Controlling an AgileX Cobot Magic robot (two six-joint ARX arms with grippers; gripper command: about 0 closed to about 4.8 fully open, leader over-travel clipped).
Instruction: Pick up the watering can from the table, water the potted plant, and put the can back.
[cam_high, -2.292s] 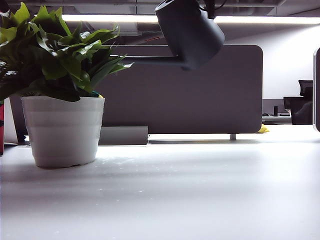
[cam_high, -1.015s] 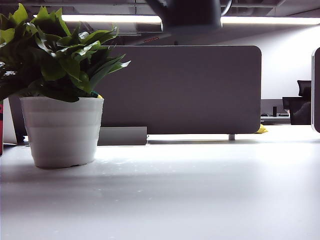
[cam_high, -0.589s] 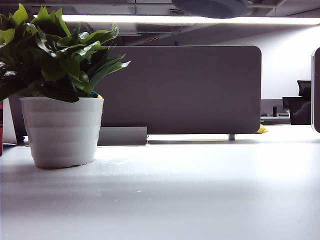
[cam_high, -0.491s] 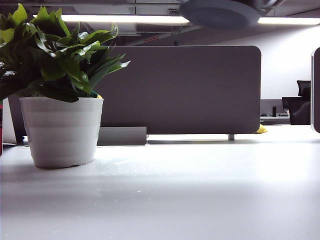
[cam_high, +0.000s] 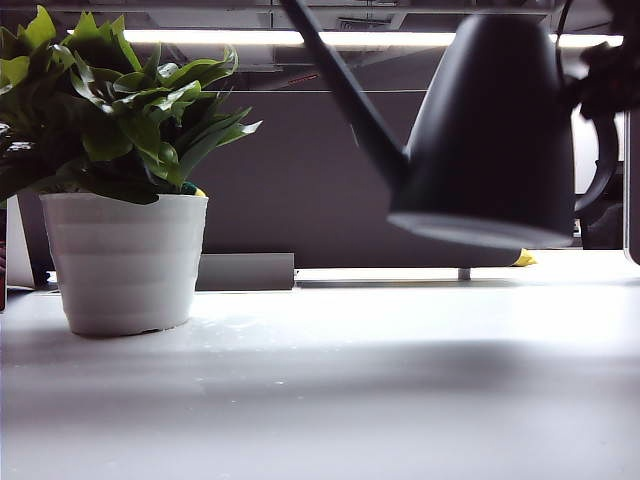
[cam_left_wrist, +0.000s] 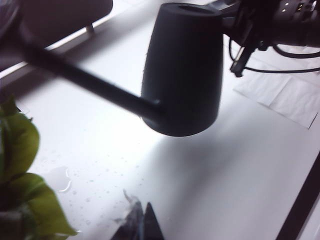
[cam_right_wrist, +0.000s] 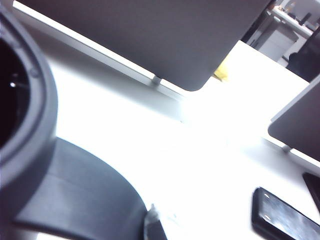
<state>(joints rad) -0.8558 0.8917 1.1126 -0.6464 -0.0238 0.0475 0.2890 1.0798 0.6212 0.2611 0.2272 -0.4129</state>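
The dark grey watering can (cam_high: 480, 140) hangs upright just above the white table (cam_high: 320, 390) on the right, its long spout pointing up and left. My right gripper (cam_high: 608, 85) is a dark blur at the can's loop handle and is shut on it; in the right wrist view the handle (cam_right_wrist: 85, 200) lies against my right gripper (cam_right_wrist: 151, 225). The potted plant (cam_high: 125, 250) stands at the left, apart from the can. In the left wrist view the watering can (cam_left_wrist: 182, 70) hangs ahead, and my left gripper (cam_left_wrist: 142, 222) is shut and empty beside the leaves (cam_left_wrist: 20, 150).
A dark grey divider panel (cam_high: 300, 180) stands across the back of the table. Water drops (cam_left_wrist: 60, 180) lie on the table near the pot. A white sheet (cam_left_wrist: 285, 95) and a flat black device (cam_right_wrist: 285, 220) lie on the right side.
The can, earlier high at the top edge of the exterior view, has come down on the right and now hangs upright, low over the table. The plant has not moved.
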